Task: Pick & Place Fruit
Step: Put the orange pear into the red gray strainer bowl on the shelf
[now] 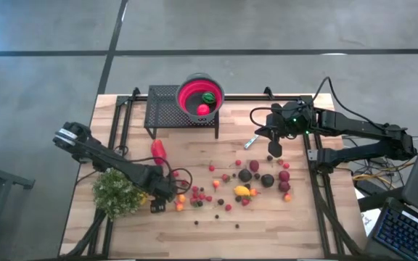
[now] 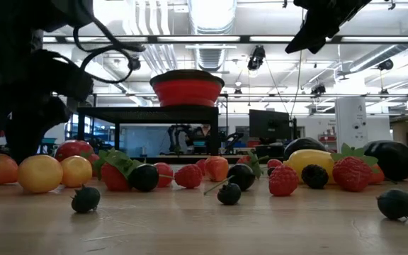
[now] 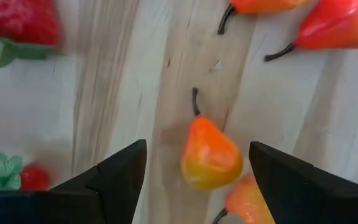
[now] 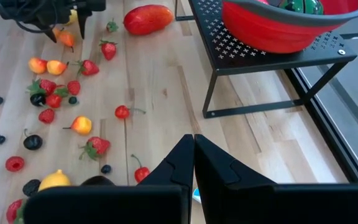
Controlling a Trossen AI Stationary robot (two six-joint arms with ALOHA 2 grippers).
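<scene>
From the high view I had two pieces in the red bowl (image 1: pixel 200 95) and most of the fruit (image 1: pixel 245 190) scattered on the table (image 1: pixel 267 232). On the left wrist view, left gripper (image 3: pixel 194 180) was spread around an orange pear (image 3: pixel 209 155). Right wrist: right gripper (image 4: pixel 193 155) pinched together, empty

We see small toy fruits in red, yellow, orange and dark maroon (image 1: pixel 247 183) scattered across the pale wooden table (image 1: pixel 267 232), a red bowl (image 1: pixel 200 96) on a black perforated metal stand (image 1: pixel 165 109) at the far edge, and a bushy green plant (image 1: pixel 115 192) at left.
</scene>
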